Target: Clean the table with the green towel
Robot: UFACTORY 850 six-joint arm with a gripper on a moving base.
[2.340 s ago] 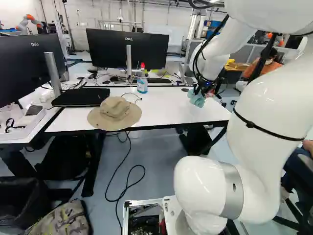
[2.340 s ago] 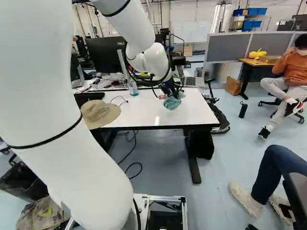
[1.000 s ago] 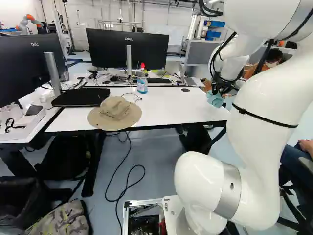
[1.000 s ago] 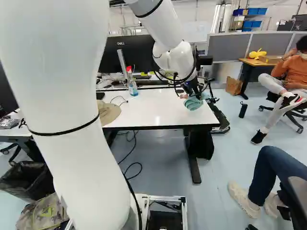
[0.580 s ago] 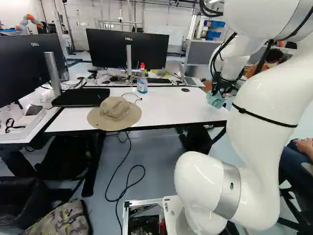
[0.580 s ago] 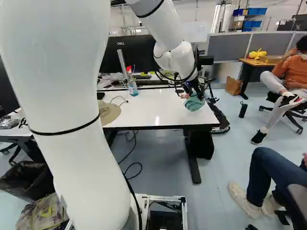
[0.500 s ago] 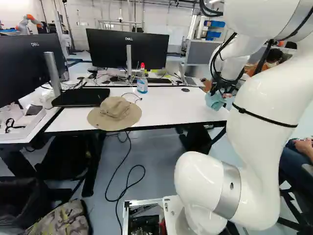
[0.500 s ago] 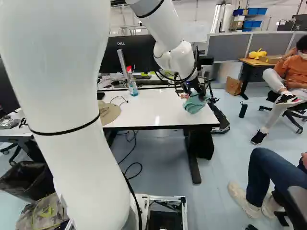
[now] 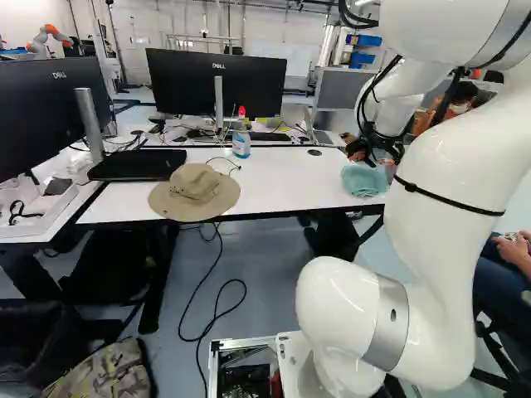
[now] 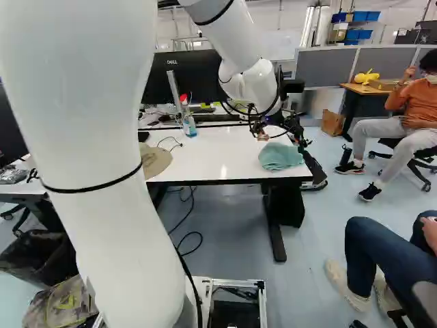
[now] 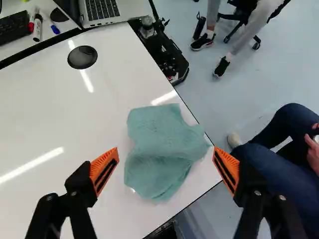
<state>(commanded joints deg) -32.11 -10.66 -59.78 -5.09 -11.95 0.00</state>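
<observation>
Green towel point(image 10: 280, 156) now out of the opened tool point(image 10: 281, 139), loose on the table point(image 10: 218, 157) near its corner.

Bright, even room light, source probably overhead, elongated glare streaks point(image 11: 31, 166) on the white tabletop point(image 11: 60, 119) ahead of and beside the gripper point(image 10: 280, 139), darker shadow point(image 10: 229, 225) beneath the tabletop, small highlights on the glossy arm point(image 9: 448, 182)

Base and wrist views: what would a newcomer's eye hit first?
The huge white arm, filling the left of the right base view. Then the green towel, crumpled at the white table's near right corner, with the open orange-padded fingers to either side in the wrist view. Next, the tan hat on the table's left part.
</observation>
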